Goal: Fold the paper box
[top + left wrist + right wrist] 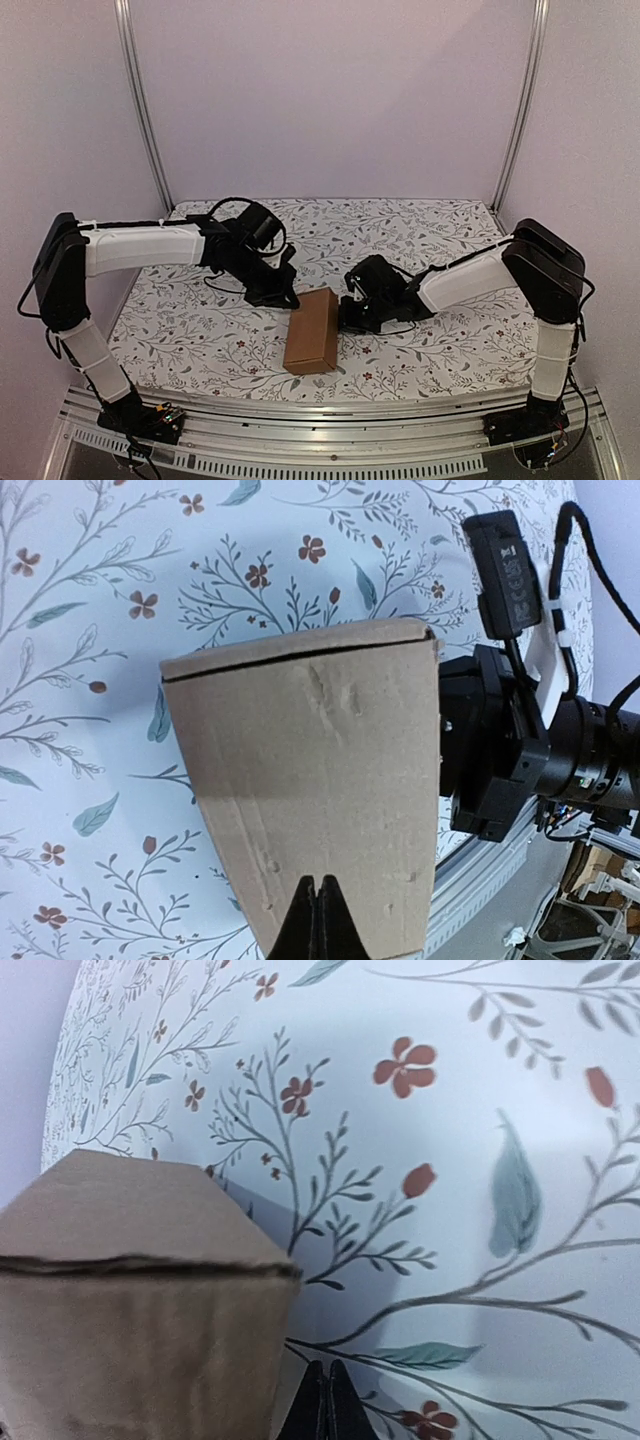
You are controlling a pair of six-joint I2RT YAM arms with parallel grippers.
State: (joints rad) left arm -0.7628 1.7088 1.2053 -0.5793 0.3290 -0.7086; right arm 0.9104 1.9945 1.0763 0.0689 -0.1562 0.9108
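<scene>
Paper box (311, 330) looks closed on bench (420, 225). Left pincer (318, 920), right pincer (326, 1400) both together, empty. Press seam flat from 11 and 3 o'clock, gently.

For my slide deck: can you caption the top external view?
Two arms' shut grippers, left and right, flank a closed brown cardboard box on the floral tablecloth.

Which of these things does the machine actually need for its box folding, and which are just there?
Part of the job:
- paper box, closed up, lying on the table
- left gripper, shut, over the box top
- right gripper, shut, beside the box

Just there:
- flowered tablecloth
- metal frame posts
</scene>
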